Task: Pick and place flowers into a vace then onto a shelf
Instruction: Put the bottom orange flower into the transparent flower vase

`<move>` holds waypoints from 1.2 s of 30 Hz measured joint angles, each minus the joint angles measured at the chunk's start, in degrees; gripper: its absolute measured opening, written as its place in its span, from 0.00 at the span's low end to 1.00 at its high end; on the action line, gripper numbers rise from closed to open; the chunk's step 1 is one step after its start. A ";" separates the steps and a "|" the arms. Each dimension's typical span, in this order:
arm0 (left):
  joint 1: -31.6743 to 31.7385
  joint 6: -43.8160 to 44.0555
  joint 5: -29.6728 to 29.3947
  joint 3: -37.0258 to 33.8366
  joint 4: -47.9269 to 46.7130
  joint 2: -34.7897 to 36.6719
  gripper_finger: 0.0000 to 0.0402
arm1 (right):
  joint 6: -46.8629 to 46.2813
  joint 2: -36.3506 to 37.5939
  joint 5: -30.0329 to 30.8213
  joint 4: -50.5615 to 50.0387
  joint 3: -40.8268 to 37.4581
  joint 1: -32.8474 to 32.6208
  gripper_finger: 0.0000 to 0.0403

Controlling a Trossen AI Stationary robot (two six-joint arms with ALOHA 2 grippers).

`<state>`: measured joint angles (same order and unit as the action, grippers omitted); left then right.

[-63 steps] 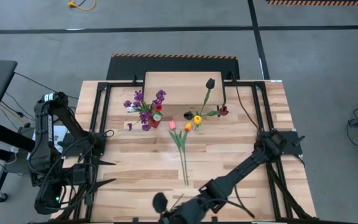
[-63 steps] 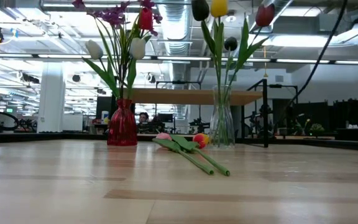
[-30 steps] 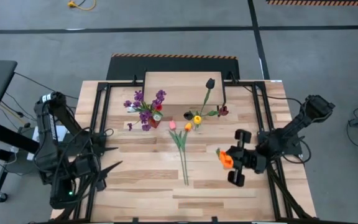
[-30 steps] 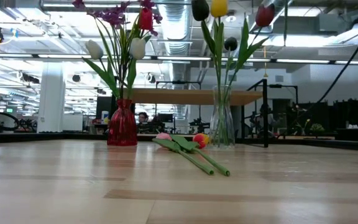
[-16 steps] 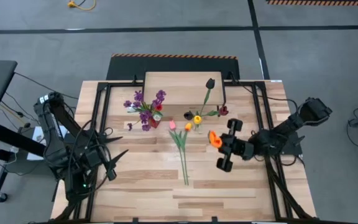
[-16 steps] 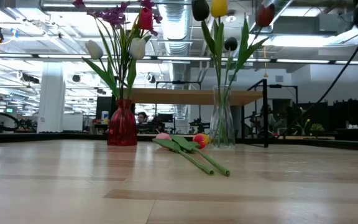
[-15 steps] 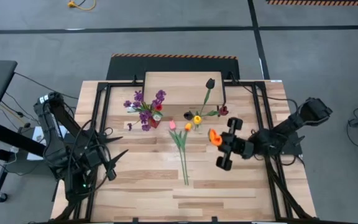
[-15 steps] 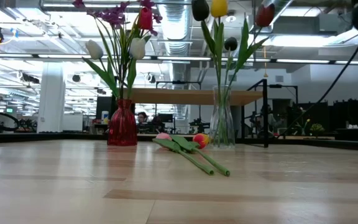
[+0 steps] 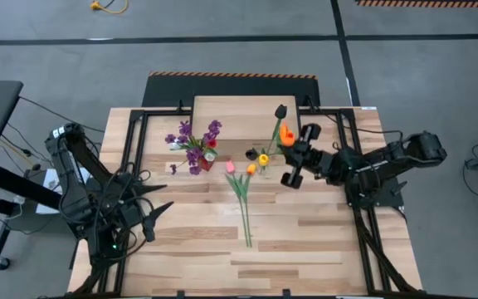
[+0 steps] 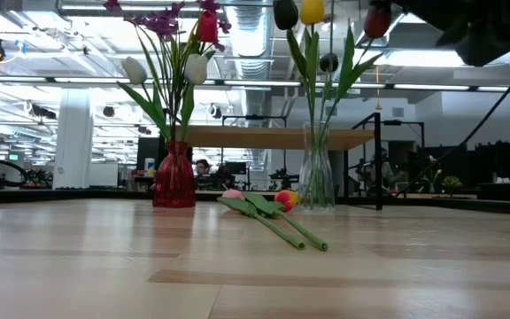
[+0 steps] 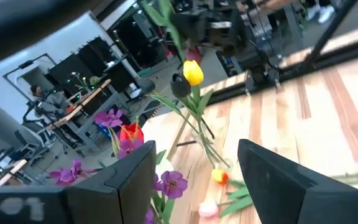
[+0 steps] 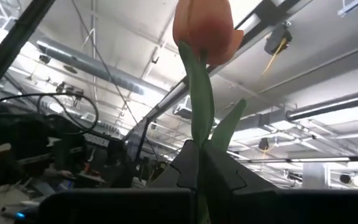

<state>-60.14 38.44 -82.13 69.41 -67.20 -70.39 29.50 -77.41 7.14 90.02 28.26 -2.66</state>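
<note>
— What's moved, from above?
— The right gripper (image 9: 291,158) has carried its orange tulip (image 9: 285,133) up beside the clear vase (image 9: 263,166), near the shelf (image 9: 243,116); left gripper (image 9: 152,218) waits, jaws apart.
— Right wrist?
— Fingers clamped on the tulip's stem (image 12: 199,112).

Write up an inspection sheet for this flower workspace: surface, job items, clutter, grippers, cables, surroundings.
Surface: wooden plank table, bare at the near end.
Job's things: red vase with purple sprigs; clear vase with tulips; two loose tulips lying on the table; orange tulip in the right gripper; shelf at the far edge.
Clutter: nothing seen.
Grippers: right gripper shut on the orange tulip's stem, beside the clear vase; left gripper open, near the table's left edge, empty.
Cables: black cables run along both arms.
Surroundings: grey floor, open workshop behind.
</note>
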 joint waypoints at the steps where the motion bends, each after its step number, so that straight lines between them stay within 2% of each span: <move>1: 0.00 -0.87 0.68 0.00 0.00 0.00 0.55 | -0.97 0.00 -0.68 0.01 0.17 1.06 0.00; 10: -0.02 -6.37 2.21 0.00 0.02 0.00 0.55 | -4.55 -0.26 -1.36 0.01 0.68 5.44 0.00; 36: -0.02 -7.43 2.23 0.00 0.04 0.00 0.55 | -7.13 -0.70 -1.25 -1.23 1.72 5.43 0.00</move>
<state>-60.16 31.00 -79.90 69.41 -67.16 -70.39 22.37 -78.11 5.89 88.79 29.98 2.76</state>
